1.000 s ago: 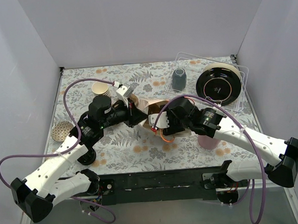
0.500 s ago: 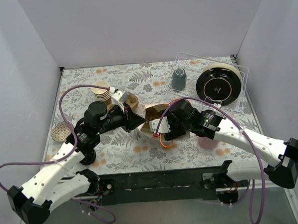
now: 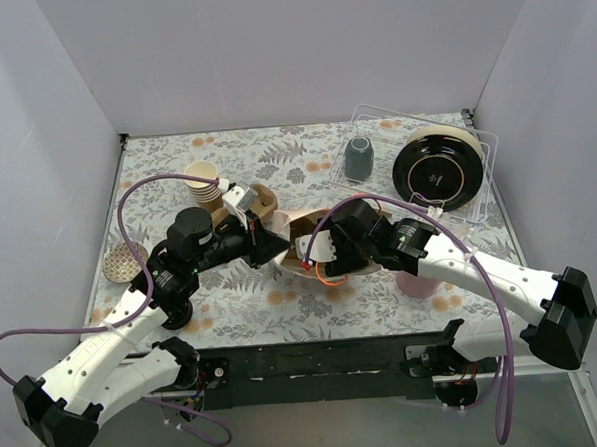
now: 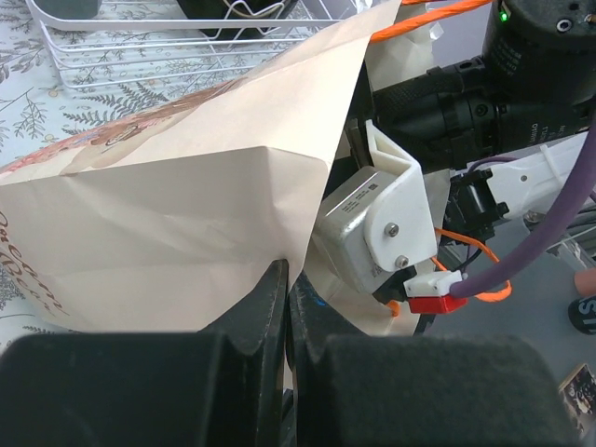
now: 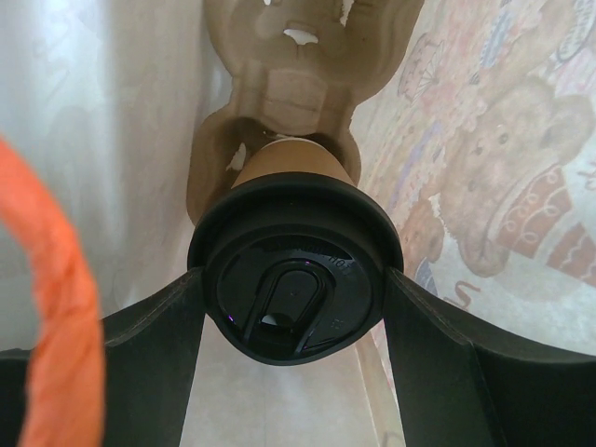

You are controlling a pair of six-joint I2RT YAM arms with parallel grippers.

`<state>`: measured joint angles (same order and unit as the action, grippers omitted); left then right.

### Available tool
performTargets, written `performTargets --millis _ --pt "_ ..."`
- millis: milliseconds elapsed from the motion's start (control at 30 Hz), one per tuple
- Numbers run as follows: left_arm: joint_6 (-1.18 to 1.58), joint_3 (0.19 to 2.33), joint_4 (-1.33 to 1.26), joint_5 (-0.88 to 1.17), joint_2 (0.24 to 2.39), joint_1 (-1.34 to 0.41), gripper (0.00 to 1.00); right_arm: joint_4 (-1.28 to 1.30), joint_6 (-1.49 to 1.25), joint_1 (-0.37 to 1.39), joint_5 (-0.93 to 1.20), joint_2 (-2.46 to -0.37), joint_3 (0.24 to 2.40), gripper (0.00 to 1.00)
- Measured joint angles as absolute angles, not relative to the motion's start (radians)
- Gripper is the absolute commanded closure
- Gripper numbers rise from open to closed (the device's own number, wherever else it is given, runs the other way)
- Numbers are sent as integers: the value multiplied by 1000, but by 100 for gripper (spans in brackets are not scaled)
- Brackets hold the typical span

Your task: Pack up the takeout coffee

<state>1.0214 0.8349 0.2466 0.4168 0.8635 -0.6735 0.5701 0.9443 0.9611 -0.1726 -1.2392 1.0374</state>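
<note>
The paper bag (image 3: 301,228) is standing upright around the middle of the bench, a little toward the near edge, with its mouth open upward. The left gripper (image 4: 286,279) is pinching the bag's paper edge, its two black fingers (image 4: 265,307) clenched tight on the fold, so that the creased kraft wall is rising up and away from them. The right gripper (image 5: 294,284) is reaching into the bag's mouth and is grasping the takeout coffee (image 5: 296,251), with one dark finger (image 5: 154,335) pressing each side of the black lid (image 5: 298,307). In the right wrist view the coffee is sitting deep inside the bag, its lid facing the camera and its brown paper body pointing toward a moulded pulp cup carrier (image 5: 289,93) that is lying further in. The base of the cup is meeting one of the carrier's pockets, though I cannot tell whether it is seated in it. The bag's inner wall on one side is showing through a printed pattern (image 5: 494,186), and an orange cable (image 5: 56,307) is crossing the near corner of that view. At the far right corner of the bench a clear rack (image 3: 474,139) is holding a grey mug (image 3: 358,158) and a black plate (image 3: 438,171). A stack of lidless paper cups (image 3: 204,180) is standing toward the far left, a round woven coaster (image 3: 125,261) is lying by the left edge, and a pink cup (image 3: 417,283) is sitting partly under the right arm near the near edge.
</note>
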Motion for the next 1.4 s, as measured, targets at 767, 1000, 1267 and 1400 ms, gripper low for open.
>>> performTargets --millis 767,1000,1267,1400 --pt "1036 810 223 432 853 -673 100 466 968 955 -190 -1246 1003 58" --pt "1071 776 200 437 842 -673 100 438 987 952 -153 -1243 980 59" --pt "1067 774 204 438 828 -673 100 399 1022 950 -163 -1237 924 59" --pt "1053 771 204 439 821 -673 100 398 1025 950 -165 -1237 920 59"
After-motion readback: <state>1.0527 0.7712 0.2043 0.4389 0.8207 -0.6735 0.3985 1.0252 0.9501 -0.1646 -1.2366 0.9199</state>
